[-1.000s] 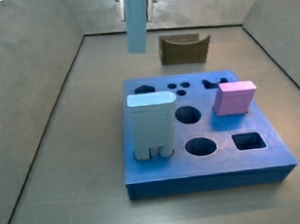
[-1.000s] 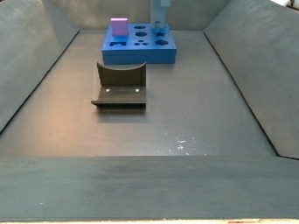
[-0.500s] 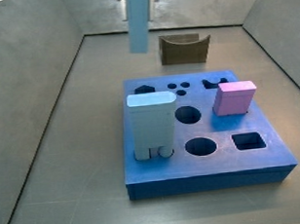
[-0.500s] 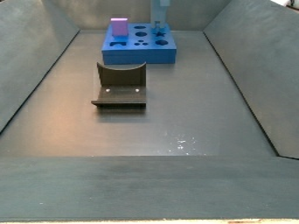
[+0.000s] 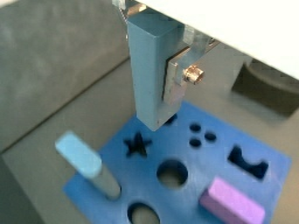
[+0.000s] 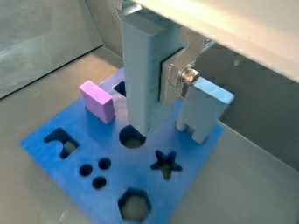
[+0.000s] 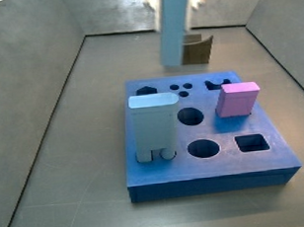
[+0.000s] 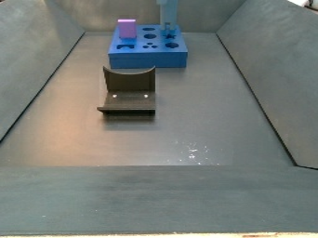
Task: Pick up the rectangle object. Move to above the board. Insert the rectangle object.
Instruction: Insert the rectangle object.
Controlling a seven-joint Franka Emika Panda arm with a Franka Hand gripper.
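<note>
In both wrist views the gripper [image 5: 158, 61] is mostly hidden behind the rectangle object [image 5: 152, 74] it clamps, and its top is cut off by the frame edge. In a side view the board [image 8: 149, 48] is too small to make out its holes. The slab's upper end runs off the frame [image 7: 175, 25].

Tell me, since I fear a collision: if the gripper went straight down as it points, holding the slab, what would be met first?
Probably the board: the rectangle object held in the gripper hangs over its top, the lower end near the star hole. Depth is unclear.
</note>
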